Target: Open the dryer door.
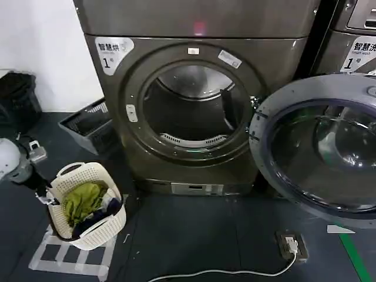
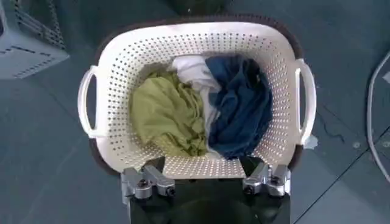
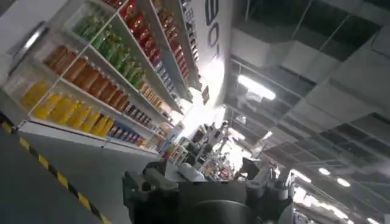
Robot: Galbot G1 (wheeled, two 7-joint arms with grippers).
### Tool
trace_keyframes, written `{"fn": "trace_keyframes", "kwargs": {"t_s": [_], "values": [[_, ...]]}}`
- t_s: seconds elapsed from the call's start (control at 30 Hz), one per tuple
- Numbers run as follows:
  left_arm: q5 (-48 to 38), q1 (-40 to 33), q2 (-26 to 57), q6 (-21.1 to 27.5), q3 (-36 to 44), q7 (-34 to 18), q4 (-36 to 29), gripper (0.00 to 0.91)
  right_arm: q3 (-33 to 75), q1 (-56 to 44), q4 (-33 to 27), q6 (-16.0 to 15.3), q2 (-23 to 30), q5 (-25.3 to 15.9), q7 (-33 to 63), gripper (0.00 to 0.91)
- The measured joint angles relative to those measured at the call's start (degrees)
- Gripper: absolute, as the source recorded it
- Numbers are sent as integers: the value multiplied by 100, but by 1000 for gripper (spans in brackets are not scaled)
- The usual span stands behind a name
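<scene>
Dryer (image 1: 194, 106) at far centre, drum exposed, dryer door (image 1: 320, 147) swung wide to the right, left gripper (image 2: 206, 182), fingers apart, empty, above the edge of the white laundry basket (image 2: 122, 61) at near left, right gripper's (image 3: 207, 182) state impossible to tell.

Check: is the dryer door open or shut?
Open. The dryer door hangs swung out to the right, leaving the dryer drum exposed.

Brushed-metal dryer (image 1: 276, 56), perforated plastic basket (image 1: 111, 226)
</scene>
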Motion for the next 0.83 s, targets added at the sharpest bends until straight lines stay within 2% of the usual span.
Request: {"fn": "trace_keyframes", "kwargs": {"t_s": [0.27, 0.83], "values": [[-40, 3, -20, 0, -4, 0, -54, 907, 26, -13, -35, 132, 2, -3, -73, 907], [-34, 13, -159, 1, -17, -24, -76, 907, 48, 0, -54, 177, 28, -47, -112, 907]]}}
